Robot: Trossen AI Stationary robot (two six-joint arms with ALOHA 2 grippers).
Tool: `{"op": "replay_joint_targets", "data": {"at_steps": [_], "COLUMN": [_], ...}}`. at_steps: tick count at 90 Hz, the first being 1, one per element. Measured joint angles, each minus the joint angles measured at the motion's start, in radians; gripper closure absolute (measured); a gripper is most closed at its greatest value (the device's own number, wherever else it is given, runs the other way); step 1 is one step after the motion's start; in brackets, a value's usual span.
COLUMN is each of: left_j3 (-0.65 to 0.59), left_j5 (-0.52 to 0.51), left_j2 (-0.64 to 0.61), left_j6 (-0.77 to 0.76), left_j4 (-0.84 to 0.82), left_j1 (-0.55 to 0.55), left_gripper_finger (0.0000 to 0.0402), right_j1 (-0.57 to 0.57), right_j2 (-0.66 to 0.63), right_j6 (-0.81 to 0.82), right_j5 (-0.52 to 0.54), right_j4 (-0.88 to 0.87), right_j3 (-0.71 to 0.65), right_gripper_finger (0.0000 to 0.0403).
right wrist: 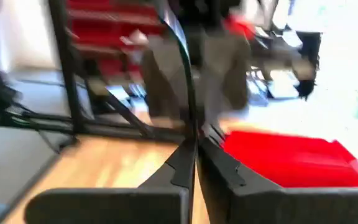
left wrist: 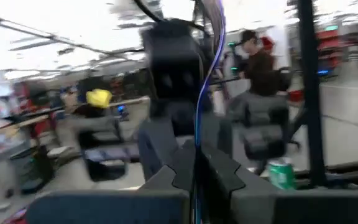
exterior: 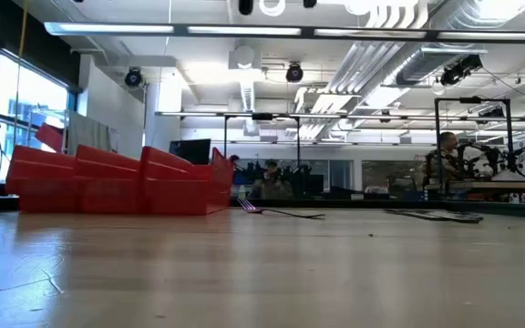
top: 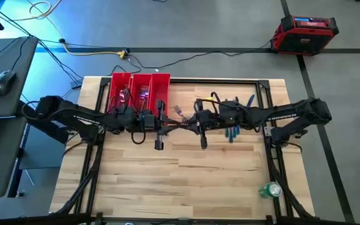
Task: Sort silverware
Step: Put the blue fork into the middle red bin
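The wooden surface point(top: 186, 181) carries everything, and the red tray point(top: 139, 92) at its far left part serves as the landmark. Two dark arms reach in from the sides and meet just in front of the tray, held above the wood; the low view shows neither arm near the boards.

The left hand point(top: 159, 139) hangs just in front of the tray's right end. In the left wrist view its fingers point(left wrist: 225, 177) are pressed together around a thin, shiny strip that runs up between them; the blur hides what kind of piece it is.

The right hand point(top: 203, 139) hangs a little farther to the right of the tray. In the right wrist view its fingers point(right wrist: 179, 168) also look closed, with a thin dark line between them that I cannot identify.

A green can point(top: 270, 189) stands well away from the tray, near the front right corner.

Silverware: a fork point(top: 180, 112) lies just right of the tray, some teal pieces point(top: 233, 131) lie farther right under the right arm, and more pieces point(top: 144, 95) sit inside the tray.
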Motion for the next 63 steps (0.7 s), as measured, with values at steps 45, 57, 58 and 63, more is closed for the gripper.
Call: {"op": "replay_joint_targets", "data": {"at_steps": [45, 57, 58, 63], "left_j3": [0.002, -0.027, -0.031, -0.046], "left_j5": [-0.642, -0.467, -0.452, -0.391], "left_j2": [-0.323, -0.310, -0.305, -0.276], "left_j6": [-0.557, -0.776, -0.782, -0.800], "left_j4": [-0.949, -1.129, -1.130, -1.131], "left_j1": [0.216, 0.468, 0.485, 0.561], "left_gripper_finger": [0.0401, 0.0402, 0.0402, 0.0402], "right_j1": [-0.012, -0.011, -0.011, -0.011], "right_j2": [-0.006, -0.006, -0.006, -0.006], "right_j6": [0.072, 0.071, 0.071, 0.071], "right_j5": [0.260, 0.260, 0.260, 0.259], "right_j4": [-0.262, -0.262, -0.262, -0.262], "right_j3": [-0.002, -0.002, -0.002, -0.002], "right_gripper_finger": [0.0204, 0.0199, 0.0199, 0.0199]}}
